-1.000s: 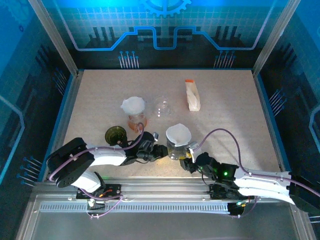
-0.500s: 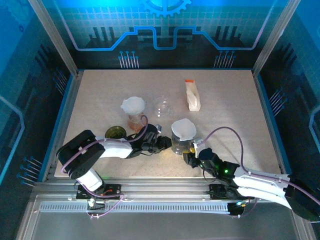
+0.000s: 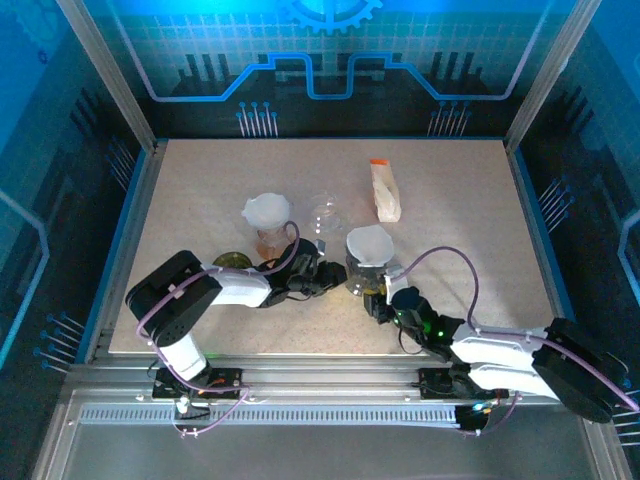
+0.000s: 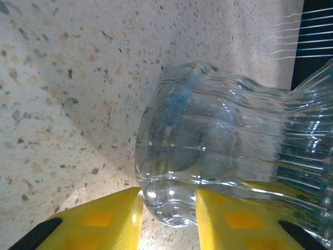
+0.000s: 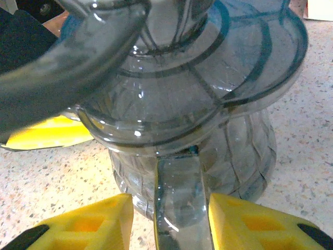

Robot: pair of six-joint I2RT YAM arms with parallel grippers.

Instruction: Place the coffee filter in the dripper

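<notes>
– Up and to the right had gone the glass carafe (image 5: 244,151) since a second earlier, carrying the clear dripper (image 5: 208,78) and the white coffee filter (image 3: 368,243) toward the middle of the table (image 3: 460,200). Both arms had followed it.

– So where was the filter?

– It sat in the clear dripper on top of the carafe, just below and right of centre in the top view. A second white filter (image 3: 266,210) sat in an orange-tinted dripper (image 3: 272,245) to the upper left, apart from the first.

– And the claws?

– From the left, the left claw (image 4: 169,202) had its yellow fingers (image 4: 104,221) parted at the bulging lower wall of the carafe. On the lower side, the right claw (image 5: 171,205) had a finger on either side of the carafe's handle (image 5: 179,187). One finger touched the handle and the other showed a sliver of gap, so I couldn't tell whether it was clamped.

– Anything else on the table?

– There was a clear glass cup (image 3: 325,213) above the carafe and a white packet with an orange end (image 3: 384,192) to the upper right. A dark green disc (image 3: 232,262) lay partly under the left arm.
</notes>
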